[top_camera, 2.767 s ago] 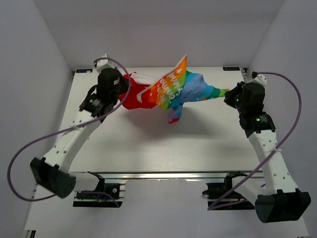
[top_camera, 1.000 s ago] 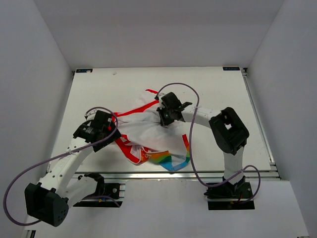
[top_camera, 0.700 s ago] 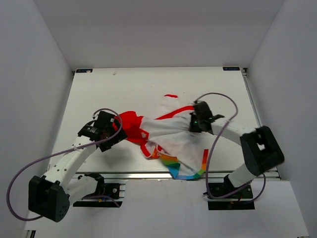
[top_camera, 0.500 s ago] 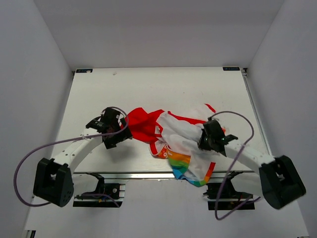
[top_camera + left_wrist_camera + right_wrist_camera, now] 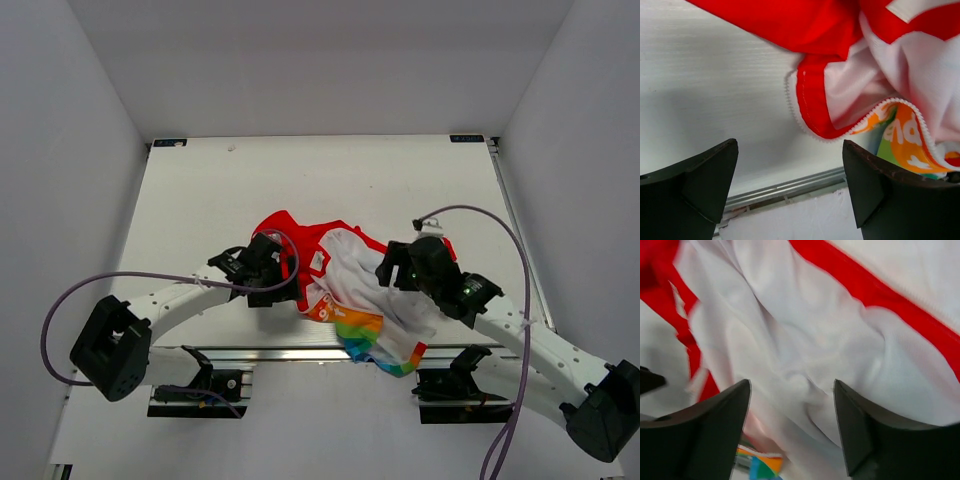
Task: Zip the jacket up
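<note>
We noted the jacket (image 5: 345,275) lay crumpled, unzipped, at the counter's (image 5: 300,180) near edge, rainbow hem overhanging. Left jaws stood spread beside it, right jaws spread above its white lining.

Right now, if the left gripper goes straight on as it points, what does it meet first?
The left gripper, jaws open, points over bare table at the jacket. It would probably meet the jacket's red-trimmed zipper edge first, though depth is unclear and it might touch the table sooner.
</note>
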`<action>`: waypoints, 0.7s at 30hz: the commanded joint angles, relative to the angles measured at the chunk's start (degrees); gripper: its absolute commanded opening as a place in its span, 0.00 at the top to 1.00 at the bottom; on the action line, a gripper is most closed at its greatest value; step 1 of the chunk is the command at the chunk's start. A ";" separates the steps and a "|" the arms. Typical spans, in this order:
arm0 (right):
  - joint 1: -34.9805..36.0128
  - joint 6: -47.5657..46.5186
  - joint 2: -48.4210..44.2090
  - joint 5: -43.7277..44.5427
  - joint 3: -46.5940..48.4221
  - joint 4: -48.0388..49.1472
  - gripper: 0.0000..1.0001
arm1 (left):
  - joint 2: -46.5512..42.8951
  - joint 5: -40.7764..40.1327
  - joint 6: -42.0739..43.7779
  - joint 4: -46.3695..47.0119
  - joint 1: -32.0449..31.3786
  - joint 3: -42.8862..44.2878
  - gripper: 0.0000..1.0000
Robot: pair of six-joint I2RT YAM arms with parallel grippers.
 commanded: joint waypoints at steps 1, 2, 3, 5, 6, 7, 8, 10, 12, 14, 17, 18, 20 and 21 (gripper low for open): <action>0.23 -10.30 3.29 5.36 7.22 3.87 0.20 | 0.59 -2.00 -2.47 5.74 -0.10 -1.06 0.07; 0.23 -11.88 4.35 5.45 8.20 4.83 0.19 | 2.08 -2.28 -3.00 7.58 -0.19 -0.89 0.08; 0.14 -14.25 5.49 5.10 9.17 5.88 0.16 | 2.96 -2.28 -3.09 8.55 -0.19 -0.62 0.11; 0.05 -19.00 8.75 5.80 11.88 8.70 0.14 | 5.68 -1.76 -3.09 11.18 -0.36 0.61 0.14; -0.03 -20.85 10.93 5.80 12.77 9.75 0.14 | 6.48 -1.32 -3.09 11.98 -0.45 0.87 0.16; -0.12 -23.65 12.09 5.80 13.82 10.98 0.13 | 7.27 -0.97 -3.01 12.60 -0.63 1.48 0.16; -0.82 -25.76 13.23 5.02 15.66 11.78 0.13 | 7.97 -1.66 -3.00 13.21 -1.33 1.75 0.17; -1.96 -31.55 17.01 1.07 17.52 12.74 0.13 | 10.61 -4.54 -4.14 12.17 -1.86 2.71 0.22; -2.93 -36.22 21.12 -4.70 20.23 13.45 0.13 | 13.24 -8.76 -5.55 10.68 -2.04 3.50 0.29; -4.86 -42.70 24.39 -8.06 21.74 14.15 0.12 | 14.57 -10.71 -6.86 9.53 -2.12 4.38 0.38; -7.23 -48.62 32.20 -14.75 26.65 13.28 0.12 | 16.15 -11.51 -6.96 9.44 -2.47 5.18 0.60; -7.59 -51.51 36.57 -18.94 30.41 11.97 0.12 | 16.33 -11.77 -7.05 9.35 -2.48 5.44 0.67; -8.21 -54.07 41.17 -21.43 34.90 9.25 0.11 | 16.07 -12.30 -7.57 9.00 -2.56 5.44 0.91; -8.21 -55.22 45.54 -21.53 37.28 6.54 0.11 | 15.89 -12.82 -8.10 8.65 -2.56 5.36 1.00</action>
